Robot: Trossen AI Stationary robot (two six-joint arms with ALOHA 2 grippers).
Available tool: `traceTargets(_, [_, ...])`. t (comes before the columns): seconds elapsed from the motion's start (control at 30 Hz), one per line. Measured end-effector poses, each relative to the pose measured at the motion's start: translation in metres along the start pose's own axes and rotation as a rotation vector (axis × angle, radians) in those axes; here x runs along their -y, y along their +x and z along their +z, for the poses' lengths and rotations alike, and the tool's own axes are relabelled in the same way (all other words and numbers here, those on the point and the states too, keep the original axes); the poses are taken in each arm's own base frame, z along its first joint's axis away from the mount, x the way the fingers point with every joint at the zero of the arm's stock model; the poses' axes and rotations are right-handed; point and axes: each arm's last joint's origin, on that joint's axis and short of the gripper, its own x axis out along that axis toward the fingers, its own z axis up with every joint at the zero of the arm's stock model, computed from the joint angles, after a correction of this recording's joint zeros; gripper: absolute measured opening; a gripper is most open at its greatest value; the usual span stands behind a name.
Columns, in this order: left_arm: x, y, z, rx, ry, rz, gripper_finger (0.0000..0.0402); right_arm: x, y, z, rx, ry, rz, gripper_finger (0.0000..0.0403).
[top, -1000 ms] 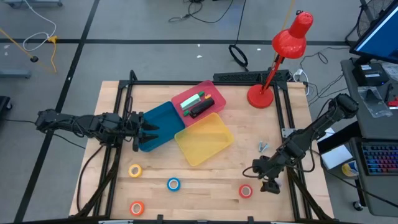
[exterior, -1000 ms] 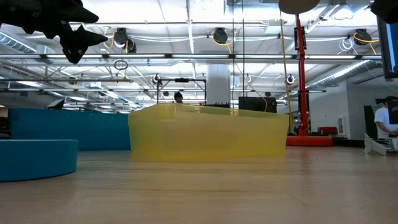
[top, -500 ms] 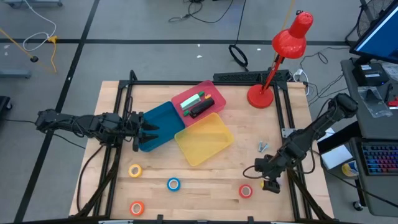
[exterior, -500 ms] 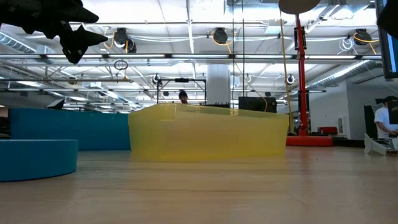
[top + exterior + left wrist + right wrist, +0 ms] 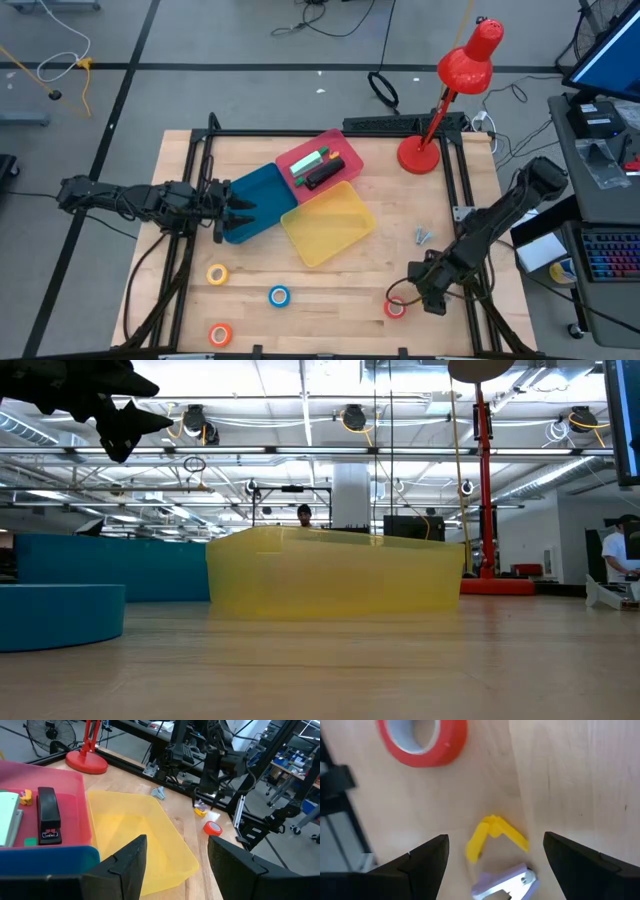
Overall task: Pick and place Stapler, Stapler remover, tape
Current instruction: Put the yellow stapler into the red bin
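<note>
Wooden tabletop (image 5: 390, 255) carries the red tape (image 5: 395, 308) at lower right; the right tool (image 5: 492, 851) hovers wide open and empty beside it over a yellow stapler remover (image 5: 494, 836), so closing could grab only the remover.

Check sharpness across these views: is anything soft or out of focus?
Low view: the yellow bin and tabletop up close look soft. Right wrist view: red tape is cut off at the edge, the pincer fingers blurred. High view: evenly lit, sharp.

My right gripper (image 5: 412, 292) has come down toward the table. It now sits just beside the red tape (image 5: 395, 308).
</note>
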Motion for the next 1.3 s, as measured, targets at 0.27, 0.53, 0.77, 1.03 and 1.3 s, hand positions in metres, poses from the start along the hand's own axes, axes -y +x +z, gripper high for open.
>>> traceTargets(0.27, [0.000, 0.000, 0.000, 0.000, -0.002, 0.001, 0.0209, -0.003, 0.006, 0.002, 0.001, -0.040, 0.008, 0.0318])
traceTargets(0.53, [0.000, 0.000, 0.000, 0.000, 0.002, 0.001, 0.0209, -0.001, 0.006, 0.002, -0.007, -0.035, -0.005, 0.0318])
traceTargets(0.77, [0.000, 0.000, 0.000, 0.000, 0.010, 0.001, 0.0209, -0.006, 0.014, -0.001, -0.014, -0.029, -0.001, 0.0318])
traceTargets(1.03, [0.000, 0.000, 0.000, 0.000, 0.013, 0.002, 0.0209, -0.010, 0.033, -0.007, -0.065, -0.013, -0.060, 0.0318])
traceTargets(1.3, [0.000, 0.000, 0.000, 0.001, 0.008, 0.002, 0.0209, -0.005, 0.037, -0.008, -0.044, 0.068, -0.131, 0.0318])
